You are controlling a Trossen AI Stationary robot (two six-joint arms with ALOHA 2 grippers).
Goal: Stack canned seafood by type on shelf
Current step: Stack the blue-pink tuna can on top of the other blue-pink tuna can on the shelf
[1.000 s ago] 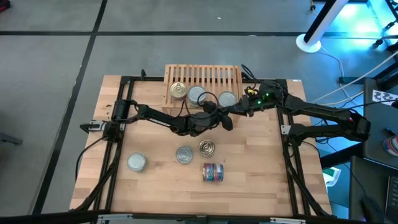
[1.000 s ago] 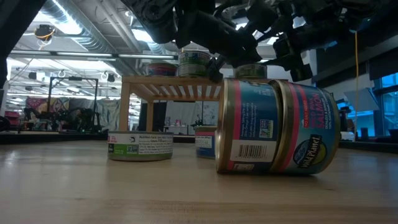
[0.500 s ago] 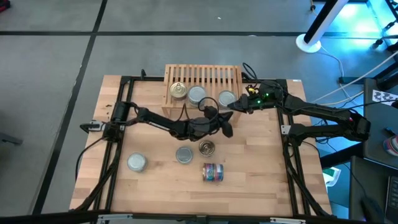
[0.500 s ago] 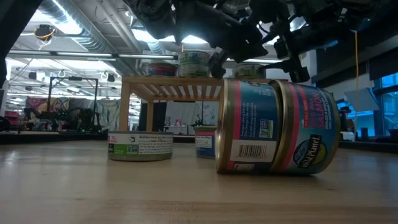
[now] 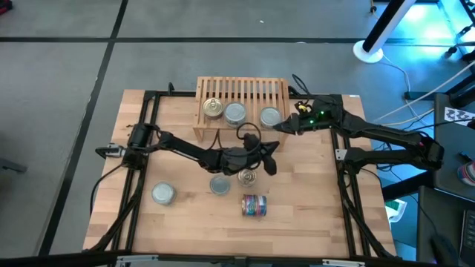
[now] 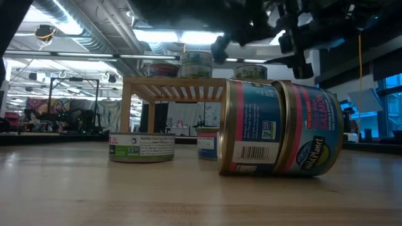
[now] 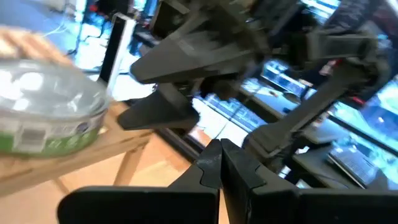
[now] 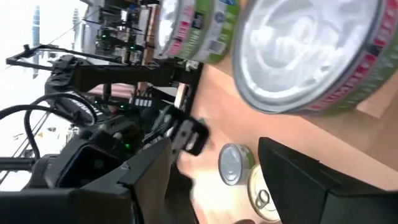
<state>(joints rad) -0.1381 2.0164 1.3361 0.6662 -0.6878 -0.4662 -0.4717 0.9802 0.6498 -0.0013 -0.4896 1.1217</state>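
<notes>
The shelf (image 5: 241,95) stands at the table's far middle and bears four tins: a gold-lidded one (image 5: 213,108), a stack of two and a silver-lidded one (image 5: 235,113) (image 5: 271,116). On the table lie silver-lidded tins (image 5: 163,193) (image 5: 220,184), a gold-lidded tin (image 5: 247,176) and two blue-red labelled tins on their sides (image 5: 254,205) (image 6: 282,129). My left gripper (image 5: 272,161) (image 7: 221,163) hovers shut and empty beyond and to the right of the gold-lidded table tin. My right gripper (image 5: 277,126) (image 8: 217,186) hangs open just before the shelf's right tin (image 8: 305,56), apart from it.
The shelf's far half shows bare slats (image 5: 252,87). Black frame rails (image 5: 141,148) (image 5: 343,148) run along the table's left and right sides. Bare wood (image 5: 193,230) stretches along the near edge. The two arms nearly meet in front of the shelf.
My left gripper has drawn back from the shelf's front toward the table's near edge, staying shut and empty, and now hangs beyond the loose tins. The tins have not moved.
</notes>
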